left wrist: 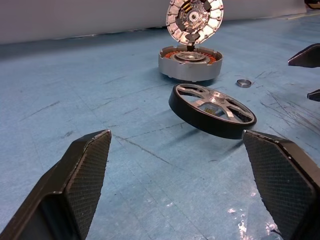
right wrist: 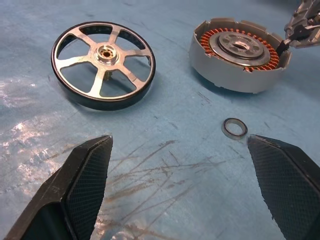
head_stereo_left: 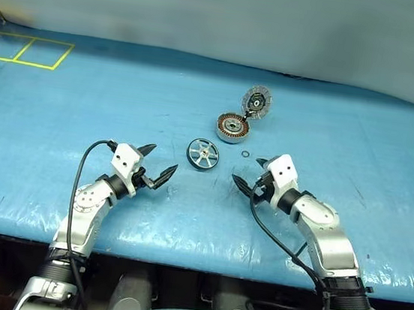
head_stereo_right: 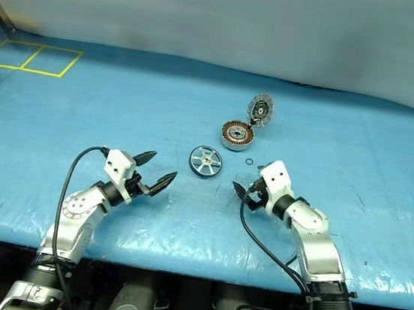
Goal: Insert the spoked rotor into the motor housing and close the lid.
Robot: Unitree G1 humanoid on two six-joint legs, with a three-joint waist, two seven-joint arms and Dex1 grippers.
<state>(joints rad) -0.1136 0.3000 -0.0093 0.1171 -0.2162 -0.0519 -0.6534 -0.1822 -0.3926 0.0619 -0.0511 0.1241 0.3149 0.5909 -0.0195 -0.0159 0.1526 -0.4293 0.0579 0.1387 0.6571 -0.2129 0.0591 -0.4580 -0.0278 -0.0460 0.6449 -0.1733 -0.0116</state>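
Note:
The spoked rotor [head_stereo_left: 202, 154] lies on the blue table, silver spokes inside a dark rim, between my two grippers and a little beyond them. Behind it to the right sits the motor housing [head_stereo_left: 233, 126], a grey cup with copper windings showing. Its lid [head_stereo_left: 257, 101] stands upright on the hinge at the housing's far side, inner face towards me. My left gripper [head_stereo_left: 156, 164] is open and empty, left of the rotor. My right gripper [head_stereo_left: 251, 174] is open and empty, right of the rotor. Both hover near the table's front half.
A tiny dark ring [head_stereo_left: 245, 155] lies on the blue table cover [head_stereo_left: 68, 115] between the housing and my right gripper. Yellow tape lines [head_stereo_left: 25, 49] mark the far left corner. A grey wall runs along the table's far edge.

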